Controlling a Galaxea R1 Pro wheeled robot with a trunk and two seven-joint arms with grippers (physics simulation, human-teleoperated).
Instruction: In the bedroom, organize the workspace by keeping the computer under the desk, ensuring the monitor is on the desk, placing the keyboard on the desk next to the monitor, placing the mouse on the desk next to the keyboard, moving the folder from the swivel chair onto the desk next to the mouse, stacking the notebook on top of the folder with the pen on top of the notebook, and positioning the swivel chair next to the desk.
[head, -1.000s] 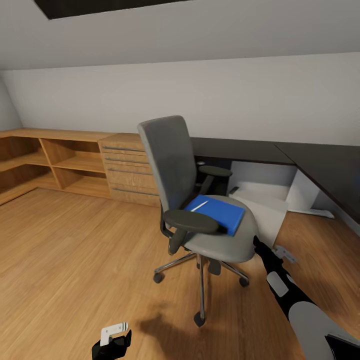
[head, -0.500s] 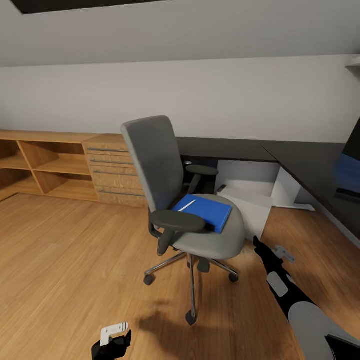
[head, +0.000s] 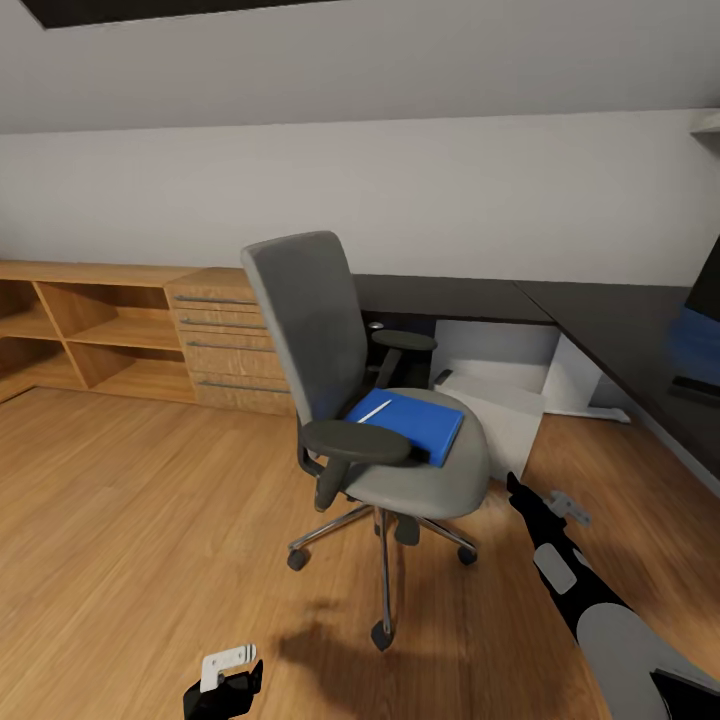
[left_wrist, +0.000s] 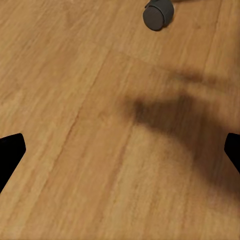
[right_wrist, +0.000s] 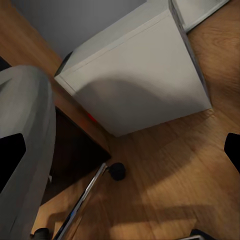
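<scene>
The grey swivel chair (head: 345, 350) stands on the wood floor in front of the black desk (head: 600, 325). On its seat lies the blue folder (head: 415, 424), with the white pen (head: 373, 411) across its left side. The light-grey computer (head: 505, 412) sits under the desk, close-up in the right wrist view (right_wrist: 140, 75). A slice of the monitor (head: 700, 330) shows at the right edge. My right gripper (head: 516, 490) is open, low beside the seat. My left gripper (head: 226, 682) is open above bare floor (left_wrist: 100, 125). Keyboard, mouse and notebook are out of view.
A light-wood drawer chest (head: 225, 340) and open shelves (head: 90, 335) line the back wall to the left. The chair's chrome base with black castors (head: 381, 634) spreads over the floor; one castor (left_wrist: 159, 12) lies near my left gripper, another (right_wrist: 117, 171) near the right.
The whole view shifted between one second and half a second ago, so the camera turned right and the monitor's edge came into view. Nothing has moved since; both arms hold their poses.
</scene>
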